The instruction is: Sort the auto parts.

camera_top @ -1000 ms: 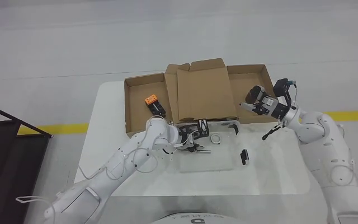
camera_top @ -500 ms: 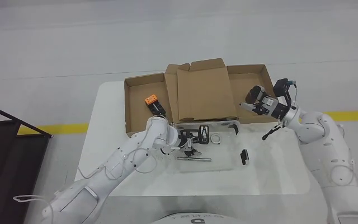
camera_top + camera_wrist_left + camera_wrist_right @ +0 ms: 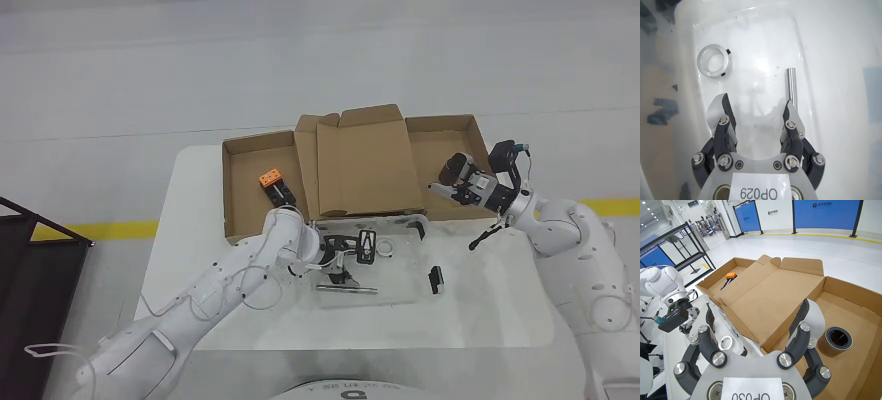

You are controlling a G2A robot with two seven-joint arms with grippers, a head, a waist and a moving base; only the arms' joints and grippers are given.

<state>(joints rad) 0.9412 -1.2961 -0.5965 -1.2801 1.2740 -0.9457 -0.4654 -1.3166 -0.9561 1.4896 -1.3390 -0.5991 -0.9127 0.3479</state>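
Inside clear tray [image 3: 762, 55], ring [image 3: 715, 74] and rod [image 3: 792, 86] (left gripper [image 3: 756, 102], right gripper [image 3: 757, 306]: jaws apart, empty)

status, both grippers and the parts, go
Left gripper open, low in clear tray; metal ring ahead, steel rod beside one finger. Right gripper open, holding nothing, over cardboard box with cylindrical part inside.

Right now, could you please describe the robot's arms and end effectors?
The left arm and right arm have glossy white rounded shells with thin cables. The left end effector and right end effector have black linkages, curved silver fingers with black ribbed pads, and white printed labels.
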